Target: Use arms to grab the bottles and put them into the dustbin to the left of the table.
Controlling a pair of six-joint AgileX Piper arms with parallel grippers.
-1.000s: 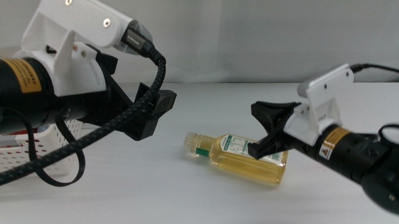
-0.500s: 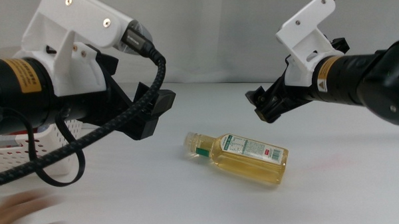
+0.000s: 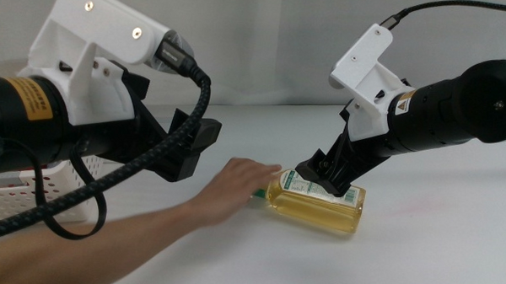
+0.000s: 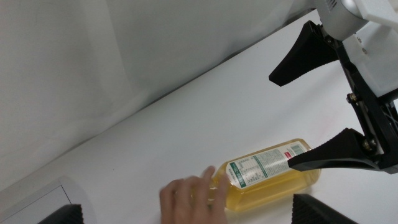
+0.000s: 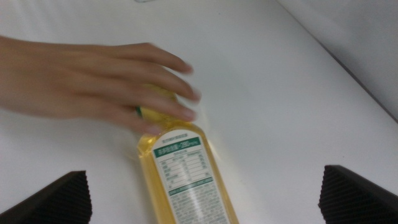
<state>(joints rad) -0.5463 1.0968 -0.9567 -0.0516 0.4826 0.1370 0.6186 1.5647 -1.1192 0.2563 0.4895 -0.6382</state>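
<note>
A yellow tea bottle [image 3: 322,205] with a green label lies on its side on the white table [image 3: 426,253]. Its cap end is covered by a bare human hand [image 3: 239,179]. My right gripper [image 3: 325,175] hangs open just over the bottle's label end, and in the right wrist view the bottle [image 5: 185,180] lies between its wide-spread jaws. My left gripper [image 3: 196,147] stands open above the table, left of the bottle and apart from it. The left wrist view shows the bottle [image 4: 270,177], the hand [image 4: 186,200] and the right gripper [image 4: 317,106] over them. The dustbin [image 3: 19,205] shows at the lower left.
A human forearm [image 3: 106,251] reaches in from the lower left across the table's front, below my left arm. A pale wall backs the table. A grey plate corner [image 4: 37,202] shows in the left wrist view.
My right gripper opened wide over the bottle's label end. A human hand came in from the lower left and now rests on the bottle's neck. The left arm stayed put.
</note>
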